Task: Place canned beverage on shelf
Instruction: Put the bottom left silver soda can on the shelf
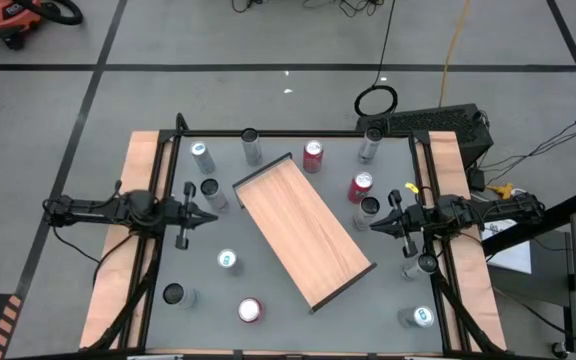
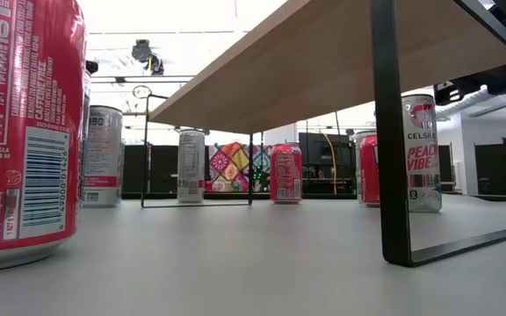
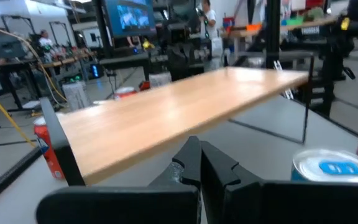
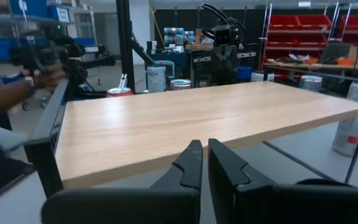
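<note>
The shelf (image 1: 303,230), a light-brown wooden board on black legs (image 2: 392,132), stands slantwise in the middle of the grey table. Several upright beverage cans stand around it: red ones (image 1: 313,155) (image 1: 360,187) (image 1: 249,311), silver ones (image 1: 200,155) (image 1: 228,261) (image 1: 420,317). No can is on the board. My left gripper (image 1: 213,216) hovers level at the table's left, shut and empty, pointing at the shelf (image 3: 179,112). My right gripper (image 1: 376,222) hovers level at the right, also shut and empty, facing the shelf (image 4: 197,121).
Close to my left gripper stand a dark-topped can (image 1: 211,192) and a blue-topped can (image 3: 334,168). A dark-topped can (image 1: 368,208) stands just by my right gripper. Pale wood strips (image 1: 118,270) run along both table sides. A person's hand (image 4: 39,78) shows beyond the table.
</note>
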Robot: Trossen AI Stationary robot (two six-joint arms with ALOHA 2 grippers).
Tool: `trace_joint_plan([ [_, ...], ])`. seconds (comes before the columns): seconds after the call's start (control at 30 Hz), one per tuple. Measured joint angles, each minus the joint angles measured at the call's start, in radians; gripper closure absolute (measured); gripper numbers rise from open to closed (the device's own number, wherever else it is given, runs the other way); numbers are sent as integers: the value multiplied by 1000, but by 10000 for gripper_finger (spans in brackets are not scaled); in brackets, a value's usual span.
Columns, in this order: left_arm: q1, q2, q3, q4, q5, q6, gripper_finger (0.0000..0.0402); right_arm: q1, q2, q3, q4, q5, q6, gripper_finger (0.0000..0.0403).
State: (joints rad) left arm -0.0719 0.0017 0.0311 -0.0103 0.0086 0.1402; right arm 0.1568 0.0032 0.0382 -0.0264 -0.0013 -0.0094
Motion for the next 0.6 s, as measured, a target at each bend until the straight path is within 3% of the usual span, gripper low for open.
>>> trace_joint_plan([
  [0.3, 0, 8, 65, 24, -15, -83, 402, 0, 0, 0, 0, 0, -3, 403],
  [0.6, 0, 114, 270, 10, -42, -108, 402, 0, 0, 0, 20, 0, -3, 403],
])
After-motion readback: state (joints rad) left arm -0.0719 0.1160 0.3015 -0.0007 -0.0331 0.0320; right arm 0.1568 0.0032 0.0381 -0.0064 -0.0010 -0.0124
